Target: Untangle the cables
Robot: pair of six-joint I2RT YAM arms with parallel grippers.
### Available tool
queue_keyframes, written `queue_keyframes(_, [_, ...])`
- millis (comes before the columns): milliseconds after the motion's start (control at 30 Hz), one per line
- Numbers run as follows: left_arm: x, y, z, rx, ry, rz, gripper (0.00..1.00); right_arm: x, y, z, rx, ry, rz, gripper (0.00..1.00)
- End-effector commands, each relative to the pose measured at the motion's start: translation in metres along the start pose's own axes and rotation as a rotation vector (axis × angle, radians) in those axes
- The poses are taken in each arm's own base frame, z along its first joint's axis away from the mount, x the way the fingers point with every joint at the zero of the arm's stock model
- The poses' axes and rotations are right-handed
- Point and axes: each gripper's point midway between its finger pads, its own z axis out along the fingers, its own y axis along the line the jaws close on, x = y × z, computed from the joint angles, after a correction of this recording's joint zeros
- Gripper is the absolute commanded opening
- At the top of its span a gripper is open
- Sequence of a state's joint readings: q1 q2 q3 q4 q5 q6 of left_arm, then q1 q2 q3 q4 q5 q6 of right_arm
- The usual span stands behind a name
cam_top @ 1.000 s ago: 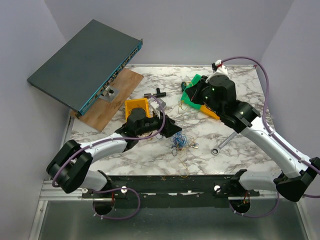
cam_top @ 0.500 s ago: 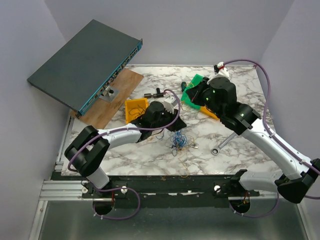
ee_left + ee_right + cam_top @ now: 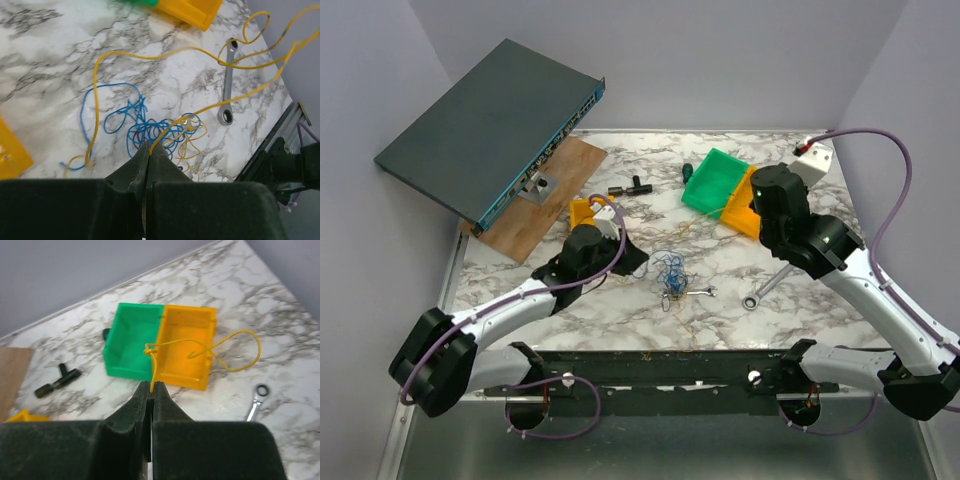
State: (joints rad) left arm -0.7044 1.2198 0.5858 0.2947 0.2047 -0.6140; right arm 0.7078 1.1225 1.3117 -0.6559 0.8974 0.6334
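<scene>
The left gripper (image 3: 148,151) pinches a yellow strand of the cables (image 3: 159,134), their blue tangle just ahead of it; the right gripper (image 3: 151,388) clamps a yellow strand too.

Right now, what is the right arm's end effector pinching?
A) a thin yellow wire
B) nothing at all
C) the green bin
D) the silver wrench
A: in the right wrist view the right end effector is shut on a thin yellow wire that loops out over the orange bin, while the wrench lies apart on the table.
</scene>
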Motion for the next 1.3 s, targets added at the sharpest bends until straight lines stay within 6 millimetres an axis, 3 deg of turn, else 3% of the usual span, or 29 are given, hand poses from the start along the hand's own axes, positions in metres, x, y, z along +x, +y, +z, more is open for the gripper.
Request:
queue_keyframes(0, [0.022,0.054,-0.024,-0.188,0.01,-0.152,0.0,-0.014,-0.066,-0.002,0.273,-0.095,-0.117,0.01])
queue_keyframes(133, [0.032,0.089,-0.04,-0.285,-0.005,-0.243,0.0,-0.036,-0.097,-0.014,0.367,-0.16,-0.091,0.01])
queue_keyframes(367, [0.039,0.11,-0.051,-0.375,-0.001,-0.255,0.0,-0.081,-0.133,-0.048,0.436,-0.296,0.039,0.01])
queue_keyframes(433, [0.039,0.114,-0.052,-0.395,0.002,-0.258,0.0,-0.088,-0.138,-0.055,0.433,-0.322,0.083,0.01])
queue_keyframes(600, [0.038,0.116,-0.052,-0.402,0.0,-0.238,0.0,-0.079,-0.115,-0.046,0.285,-0.266,0.067,0.01])
queue_keyframes(667, [0.036,0.115,-0.053,-0.4,0.005,-0.221,0.0,-0.064,-0.093,-0.038,0.172,-0.193,0.013,0.01])
queue_keyframes(733, [0.031,0.11,-0.053,-0.373,-0.001,-0.194,0.0,-0.043,-0.066,-0.029,0.042,-0.11,-0.046,0.1])
queue_keyframes(800, [0.026,0.104,-0.053,-0.346,-0.006,-0.165,0.0,-0.016,-0.047,-0.021,-0.037,-0.024,-0.071,0.24])
queue_keyframes(933, [0.015,0.095,-0.054,-0.303,-0.021,-0.097,0.0,0.049,-0.016,-0.01,-0.199,0.163,-0.149,0.72])
queue_keyframes(1067, [0.012,0.093,-0.057,-0.288,-0.048,-0.054,0.0,0.109,0.025,-0.02,-0.501,0.332,-0.275,0.78])
queue_keyframes(1267, [0.005,0.087,-0.061,-0.244,-0.105,0.011,0.0,0.163,0.069,-0.032,-0.757,0.506,-0.274,0.8])
